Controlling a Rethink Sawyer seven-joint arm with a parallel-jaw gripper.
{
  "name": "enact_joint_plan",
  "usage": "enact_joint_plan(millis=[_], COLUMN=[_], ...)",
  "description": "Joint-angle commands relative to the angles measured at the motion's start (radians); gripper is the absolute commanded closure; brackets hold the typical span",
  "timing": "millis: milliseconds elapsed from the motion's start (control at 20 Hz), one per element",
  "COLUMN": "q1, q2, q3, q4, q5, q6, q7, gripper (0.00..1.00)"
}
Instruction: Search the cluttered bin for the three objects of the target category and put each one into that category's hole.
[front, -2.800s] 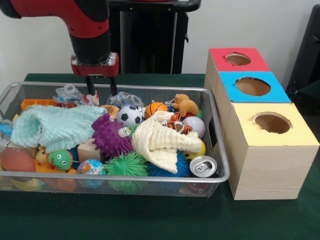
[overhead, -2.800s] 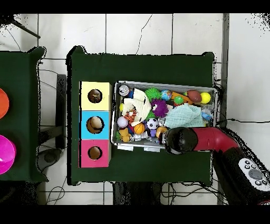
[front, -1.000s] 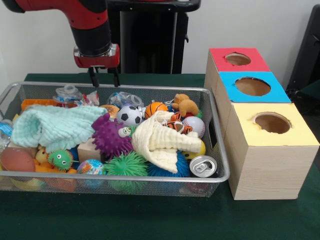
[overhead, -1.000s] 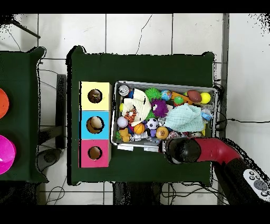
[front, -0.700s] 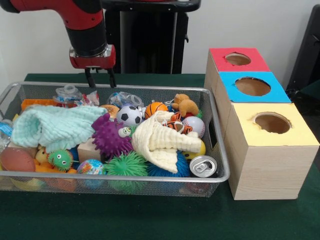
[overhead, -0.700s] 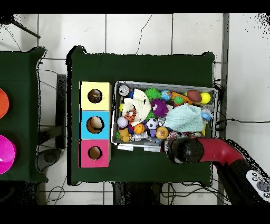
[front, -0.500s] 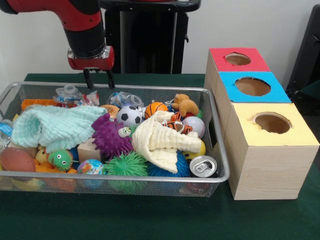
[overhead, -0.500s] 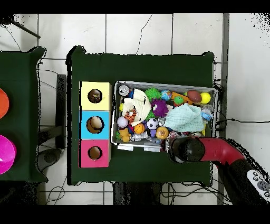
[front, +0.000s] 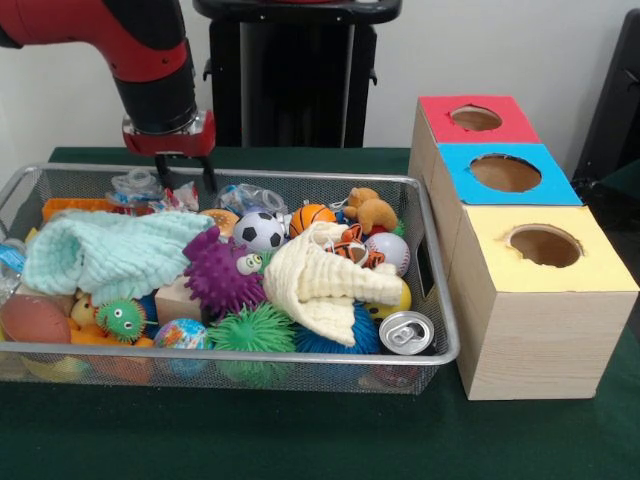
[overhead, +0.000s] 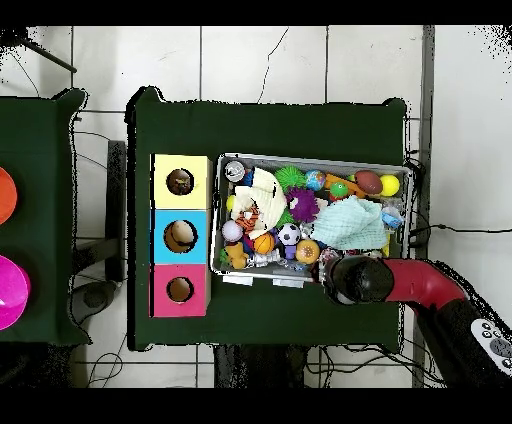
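Front view: the gripper (front: 186, 176) hung over the far rim of the bin (front: 300, 358), its two fingers (front: 210, 177) apart and empty. No patchwork bundle could be told for certain in the clutter. A mint cloth (front: 110, 250) lay just in front of and below the gripper; a cream cloth (front: 325, 280) lay further towards the boxes. The hole (front: 545, 245) in the yellow-topped box (front: 545, 345) stood outside the bin, well apart from the gripper. Overhead view: the arm (overhead: 400, 282) covered the bin's (overhead: 300, 161) lower edge; the yellow hole (overhead: 180, 181) lay beyond the opposite end.
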Motion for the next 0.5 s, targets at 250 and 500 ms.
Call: enact_joint_plan(millis=[250, 500], q1=[-0.021, -0.013], q2=[0.076, 0.104], q3=[0.029, 0.025], q4=[-0.112, -0.126], q5=[-0.101, -0.114], q6=[0.019, -0.004], q7=[-0.236, -0.225], gripper=[0.00, 0.00])
